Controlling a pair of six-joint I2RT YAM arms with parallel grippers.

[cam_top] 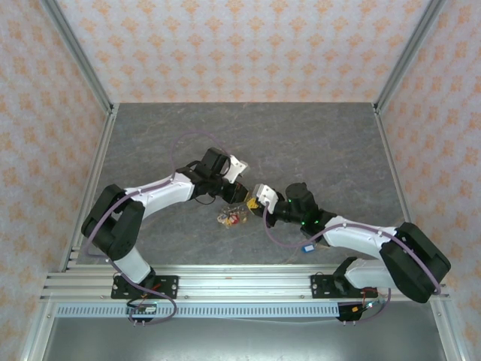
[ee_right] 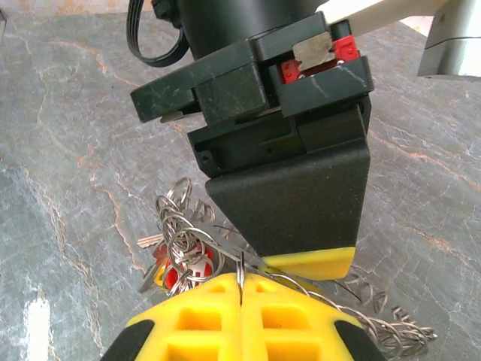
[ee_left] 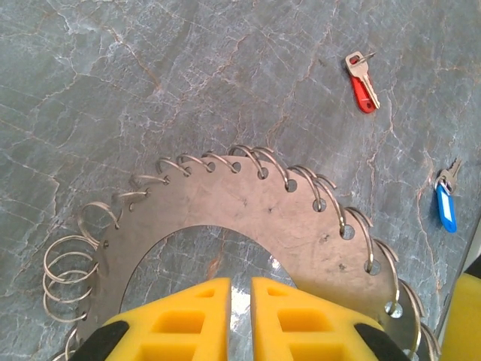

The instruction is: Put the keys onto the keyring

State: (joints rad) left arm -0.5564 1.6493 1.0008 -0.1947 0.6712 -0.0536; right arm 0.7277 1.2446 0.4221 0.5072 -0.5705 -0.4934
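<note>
Keyring caught between two claws

From above, the left arm reaches in from the left and the right arm from the right, and they meet at mid-table. The left gripper has its yellow fingers brought to a narrow slit on the near band of the keyring. Whether the ring rests on the grey marbled table or is lifted off it cannot be told. Small split rings line its toothed rim. To the right, loose on the table and well apart from the ring, lies a red-tagged key, and further right a blue-tagged key. In the right wrist view a bunch of keys with red tags sits among the rings at left. At centre the right gripper is pressed fully together with a thin wire loop standing in its seam, just beside the left claw's yellow tip.
</note>
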